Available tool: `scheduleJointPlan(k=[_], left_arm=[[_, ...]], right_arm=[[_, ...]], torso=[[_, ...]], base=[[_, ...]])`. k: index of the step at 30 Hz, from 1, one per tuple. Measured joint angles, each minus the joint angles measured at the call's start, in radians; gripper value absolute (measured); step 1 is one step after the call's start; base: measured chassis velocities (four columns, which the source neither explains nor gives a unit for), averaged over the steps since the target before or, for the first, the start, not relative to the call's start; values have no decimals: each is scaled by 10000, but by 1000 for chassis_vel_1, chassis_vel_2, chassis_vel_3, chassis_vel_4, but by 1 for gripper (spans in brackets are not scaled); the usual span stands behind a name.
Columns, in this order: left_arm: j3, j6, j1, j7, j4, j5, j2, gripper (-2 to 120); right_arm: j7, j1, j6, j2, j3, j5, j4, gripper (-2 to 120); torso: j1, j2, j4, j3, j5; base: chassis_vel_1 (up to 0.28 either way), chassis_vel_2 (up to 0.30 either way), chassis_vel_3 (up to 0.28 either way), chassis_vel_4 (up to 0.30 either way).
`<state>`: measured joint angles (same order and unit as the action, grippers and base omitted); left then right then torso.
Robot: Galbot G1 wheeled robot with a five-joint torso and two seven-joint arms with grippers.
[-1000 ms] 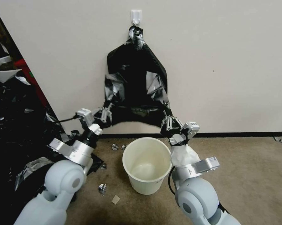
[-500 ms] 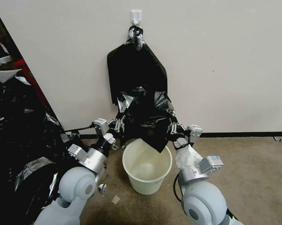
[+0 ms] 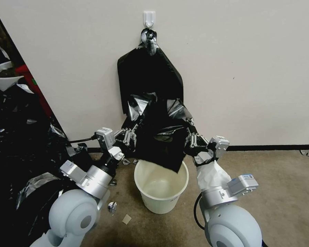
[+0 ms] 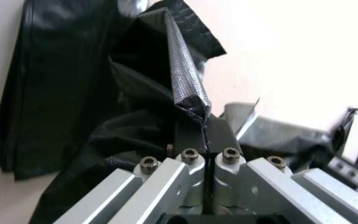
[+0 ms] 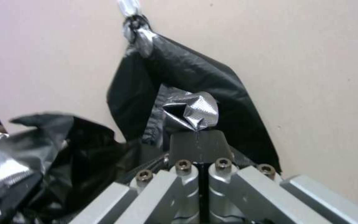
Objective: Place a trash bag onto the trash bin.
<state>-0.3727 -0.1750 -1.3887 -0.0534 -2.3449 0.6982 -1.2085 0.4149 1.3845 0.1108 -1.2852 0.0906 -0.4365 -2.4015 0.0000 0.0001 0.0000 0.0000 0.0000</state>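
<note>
Between the left gripper [image 3: 129,136] and right gripper [image 3: 192,141], both clamped on its edges, the trash bag [image 3: 161,140] hangs just above the bin [image 3: 161,192]. Thin plastic could easily slip out or tear, I'd guess.

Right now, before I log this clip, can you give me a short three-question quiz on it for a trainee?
1. True or false: both pincers, the left pincer and the right pincer, are shut on the trash bag.
2. Where does the bag's lowest corner hang?
A. Over the mouth of the trash bin
B. On the carpet
C. On the wall hook
3. Fill in: the bundle of black bags hangs from a white ____ on the wall.

Key: 1 true; 2 A; 3 hook.
</note>
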Motion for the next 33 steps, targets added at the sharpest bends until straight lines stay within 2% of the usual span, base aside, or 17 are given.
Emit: scheduleJointPlan(k=[5,8,9,13,17,22,26,33], left_arm=[[327,292,-101,-46,729,-508,-401,0],[483,656,-122,-285,1509,-1120,-677,0],[483,656,-122,-285,1509,-1120,-677,0],[651,1019,-207,-415,2587,-1637,-1011,0],[771,1266,-372,-508,3095,-2108,-1142,0],[1036,1494,-812,-363,3455,-3101,-1038,0],[1201,1500,-1056,-124,3474,-3452,-906,0],[1455,1563,-1319,186,3551,-3774,-867,0]], right_arm=[[13,-11,-151,-11,80,57,618,0],[25,-2,-568,-17,58,196,1349,0],[25,-2,-568,-17,58,196,1349,0],[55,-31,-992,-60,58,262,2197,0],[255,-74,-1208,-48,-66,267,2703,0],[1017,161,-1481,261,-728,259,3354,0],[1254,362,-1626,611,-1240,263,3653,0],[1928,198,-1691,680,-1644,191,3959,0]], torso=[[0,0,0,0,1],[0,-1,0,0,1],[0,-1,0,0,1],[0,-1,-1,1,0],[0,-1,0,0,0],[0,-1,0,0,1],[0,0,0,0,0],[0,-1,0,0,0]], base=[[0,0,0,0],[0,0,0,0],[0,0,0,0],[0,0,0,0],[0,0,0,0],[0,0,0,0],[0,0,0,0],[0,0,0,0]])
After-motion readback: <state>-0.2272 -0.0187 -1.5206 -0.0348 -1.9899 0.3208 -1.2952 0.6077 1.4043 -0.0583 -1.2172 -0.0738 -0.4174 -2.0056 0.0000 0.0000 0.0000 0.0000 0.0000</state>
